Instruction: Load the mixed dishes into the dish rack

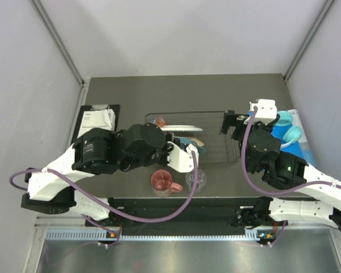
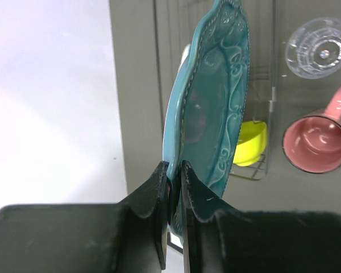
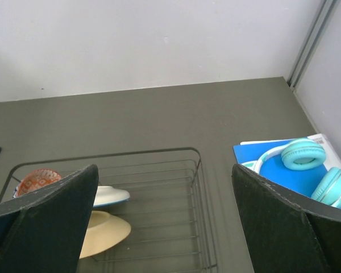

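The left arm's fingers (image 2: 196, 193) are clamped on the rim of the teal scalloped plate (image 2: 216, 102), holding it on edge over the dish rack (image 1: 187, 112). The pink mug (image 1: 162, 182) and clear glass (image 1: 196, 181) stand on the desk (image 1: 131, 91) just beside the rack, not yet loaded. The step seems to be slotting the plate: it must go down upright into a free slot. The right arm's fingers (image 3: 284, 216) stand wide apart, empty, over the rack's right end. A lime-green bowl (image 2: 251, 142) peeks from behind the plate; the rack's dividers are hard to make out.

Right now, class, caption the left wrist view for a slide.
Left end effector holds the teal scalloped plate on edge, pink mug and clear glass beyond.
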Controlling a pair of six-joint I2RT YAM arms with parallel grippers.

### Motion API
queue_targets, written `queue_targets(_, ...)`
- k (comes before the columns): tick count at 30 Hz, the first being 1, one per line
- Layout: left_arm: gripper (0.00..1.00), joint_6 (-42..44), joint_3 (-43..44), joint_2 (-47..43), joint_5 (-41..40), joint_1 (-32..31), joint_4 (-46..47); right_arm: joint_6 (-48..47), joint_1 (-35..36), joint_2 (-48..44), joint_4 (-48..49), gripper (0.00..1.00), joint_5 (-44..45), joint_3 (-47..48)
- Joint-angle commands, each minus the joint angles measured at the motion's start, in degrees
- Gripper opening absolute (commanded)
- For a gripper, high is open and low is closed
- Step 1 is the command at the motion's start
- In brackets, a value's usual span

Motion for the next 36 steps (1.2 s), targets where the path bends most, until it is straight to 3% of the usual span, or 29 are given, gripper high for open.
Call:
queue_targets(1,0.0,2.72,3.64,-1.06,-8.94,-2.07,8.42,1.12,-0.53,-0.59,-0.08,1.0,1.85,-0.62)
queue_targets(10,0.0,2.99,-18.22,-9.22,-9.73,-2.6,22.39,1.65,-0.53,-1.29,-0.07,1.0,2.12,-1.67)
queue_targets(24,0.0,-0.36,-32.21,-13.36,-15.44,-4.44,36.9,4.02,-0.53,-1.55,-1.39,1.0,1.85,-3.17)
queue_targets(36,0.0,-0.45,-42.06,-14.42,-15.35,-4.97,46.04,5.25,-0.53,-4.89,-2.36,1.0,1.94,-6.24)
